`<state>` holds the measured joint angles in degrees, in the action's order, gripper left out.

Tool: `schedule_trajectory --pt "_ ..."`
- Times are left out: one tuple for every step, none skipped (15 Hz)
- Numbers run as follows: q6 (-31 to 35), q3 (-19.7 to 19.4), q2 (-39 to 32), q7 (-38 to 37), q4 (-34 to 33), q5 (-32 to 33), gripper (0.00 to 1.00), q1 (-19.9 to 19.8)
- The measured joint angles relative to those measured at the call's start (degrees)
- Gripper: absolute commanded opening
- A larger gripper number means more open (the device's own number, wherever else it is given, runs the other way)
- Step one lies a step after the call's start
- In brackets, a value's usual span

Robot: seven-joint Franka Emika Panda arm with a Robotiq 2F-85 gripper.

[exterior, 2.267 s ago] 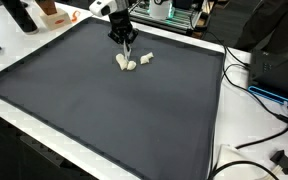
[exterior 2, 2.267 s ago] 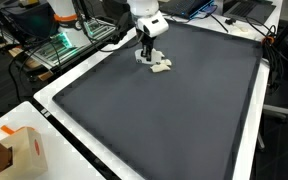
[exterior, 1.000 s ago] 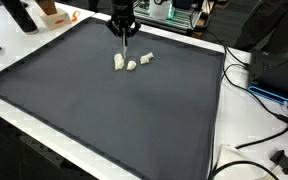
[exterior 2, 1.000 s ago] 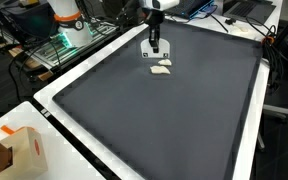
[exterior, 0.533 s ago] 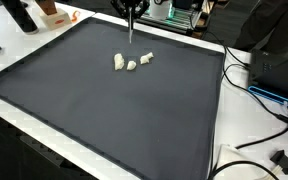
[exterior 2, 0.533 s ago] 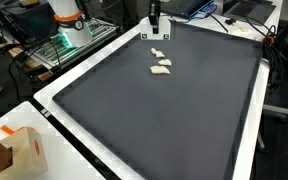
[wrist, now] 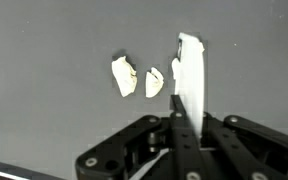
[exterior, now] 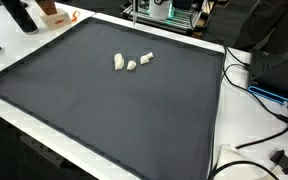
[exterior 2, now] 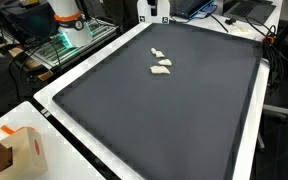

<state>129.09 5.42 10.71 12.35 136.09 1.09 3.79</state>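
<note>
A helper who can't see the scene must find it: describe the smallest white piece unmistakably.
A large black mat fills most of an exterior view; near its far edge, three white bits lie in a short row. The smallest piece is the middle one, a stubby nub between a broader chunk and a longer piece.

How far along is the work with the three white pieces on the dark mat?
Done: three white pieces lie in a close row on the mat. In hand: a white knife-like blade. The gripper hangs above them in the wrist view, fingers closed on the blade, holding none of them. Left: all three sit loose on the mat, and none is lifted or moved off it.
</note>
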Motion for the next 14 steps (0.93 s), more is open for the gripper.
schedule_trajectory --pt "-0.26 -0.01 0.24 -0.06 -0.08 0.00 0.04 0.00" --pt "-0.31 -0.01 0.32 -0.10 -0.09 0.00 0.04 0.00" --pt "-0.32 -0.01 0.31 -0.12 -0.09 0.00 0.04 0.00" --pt "-0.33 -0.01 0.31 -0.15 -0.09 0.00 0.04 0.00" --pt "-0.34 -0.01 0.31 -0.16 -0.09 0.00 0.01 0.00" --pt "-0.34 -0.01 0.31 -0.18 -0.09 0.00 0.01 0.00" --pt "-0.33 -0.02 0.29 -0.18 -0.11 0.03 0.01 0.00" --pt "0.08 -0.13 0.21 0.11 -0.12 -0.01 0.01 0.01" --pt "1.08 -0.41 0.05 1.08 -0.10 -0.64 0.01 0.02" --pt "2.91 -0.92 -0.16 3.20 0.05 -2.55 0.01 0.09" --pt "5.16 -1.65 -0.46 6.13 0.32 -5.33 0.01 0.22" --pt "7.48 -2.59 -0.83 9.72 0.68 -8.83 0.01 0.48" --pt "9.45 -3.64 -1.29 13.83 0.98 -12.91 0.01 0.86" --pt "10.99 -4.72 -1.85 18.42 1.17 -17.57 0.01 1.36"
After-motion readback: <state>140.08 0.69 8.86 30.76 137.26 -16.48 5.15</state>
